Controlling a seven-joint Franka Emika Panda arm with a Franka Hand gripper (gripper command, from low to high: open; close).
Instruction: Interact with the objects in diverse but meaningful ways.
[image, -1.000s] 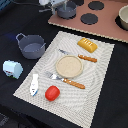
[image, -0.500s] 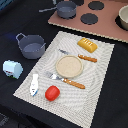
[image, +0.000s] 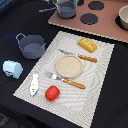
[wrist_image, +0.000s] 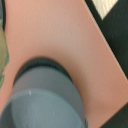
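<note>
On the table (image: 115, 90), the placemat (image: 100, 70) carries the yellow bread loaf (image: 87, 45), red tomato (image: 52, 92) and white bottle (image: 34, 84); the grey pot (image: 31, 46) and milk carton (image: 12, 68) sit beside it. The jaws are open.

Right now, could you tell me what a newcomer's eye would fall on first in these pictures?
Probably the red tomato at the near edge of the pale placemat, with the round plate at the mat's centre. Next, the yellow bread loaf at the mat's far corner, and the grey two-handled pot off the mat toward the exterior view's left.
</note>
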